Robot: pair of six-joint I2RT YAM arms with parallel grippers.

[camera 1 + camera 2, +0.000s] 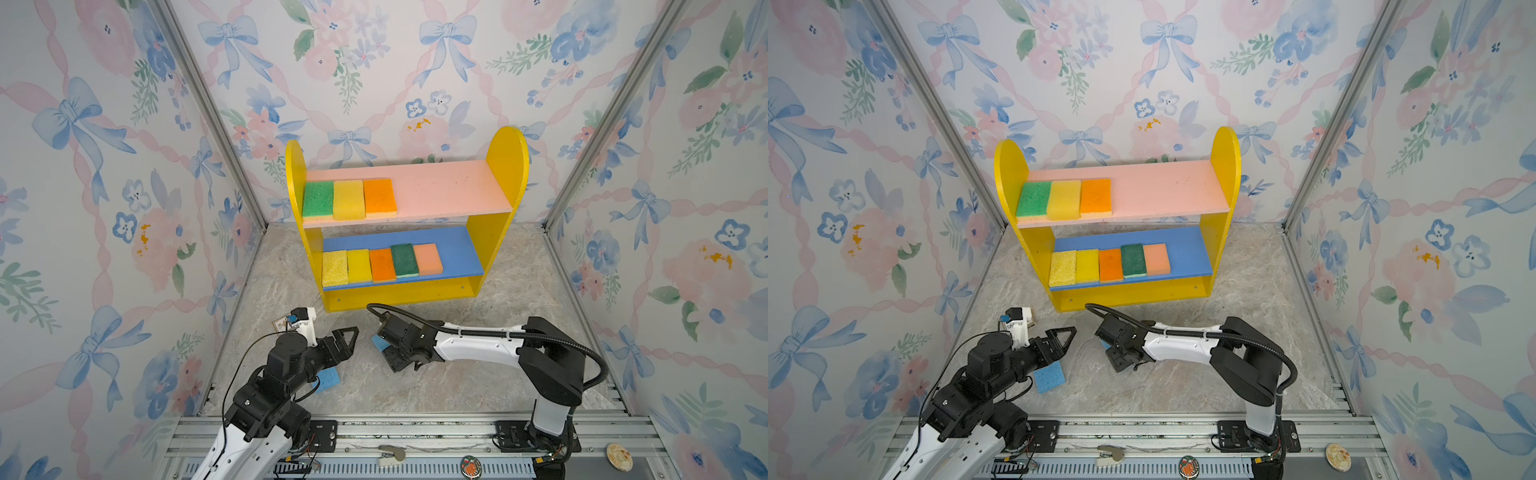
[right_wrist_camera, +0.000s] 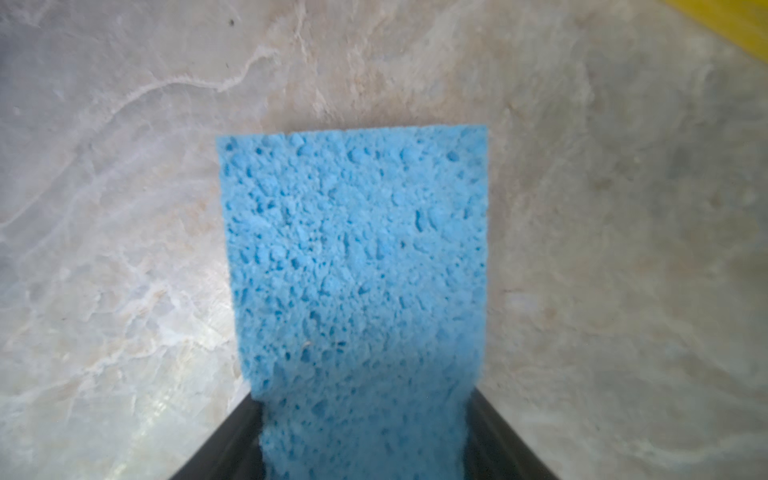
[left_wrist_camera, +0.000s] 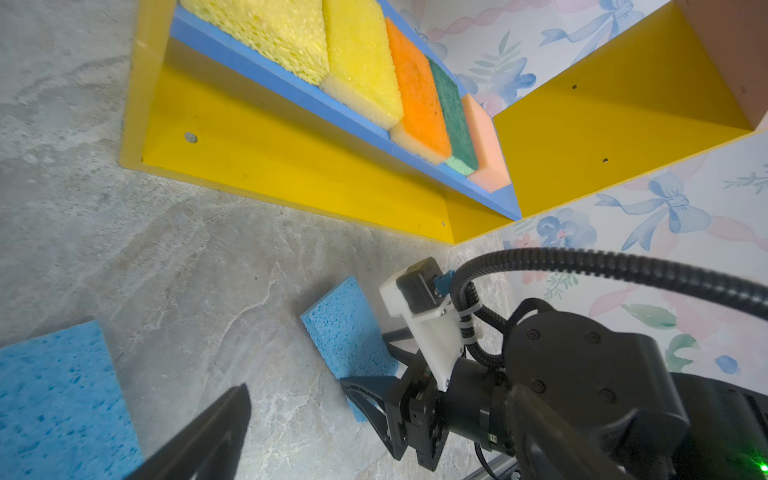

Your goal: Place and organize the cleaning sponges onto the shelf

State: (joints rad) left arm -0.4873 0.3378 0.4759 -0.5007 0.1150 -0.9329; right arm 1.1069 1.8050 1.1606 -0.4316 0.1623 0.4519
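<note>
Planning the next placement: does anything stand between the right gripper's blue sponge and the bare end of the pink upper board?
Nothing visible does. The blue sponge lies between the right gripper's fingers, and the pink upper board is bare beside the orange sponge.

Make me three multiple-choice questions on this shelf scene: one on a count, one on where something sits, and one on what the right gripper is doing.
1. How many sponges lie on the pink upper board?
A. five
B. two
C. three

2. Where is the dark green sponge?
A. on the pink upper board
B. on the blue lower board
C. on the table

3. The right gripper is:
A. set with its fingers on both sides of a blue sponge
B. shut on a peach sponge
C. open above the shelf

Answers:
1 C: the green sponge, yellow sponge and orange sponge sit side by side there.
2 B: it is fourth from the left in that row.
3 A: the right wrist view shows the blue sponge pinched between its fingers.
</note>
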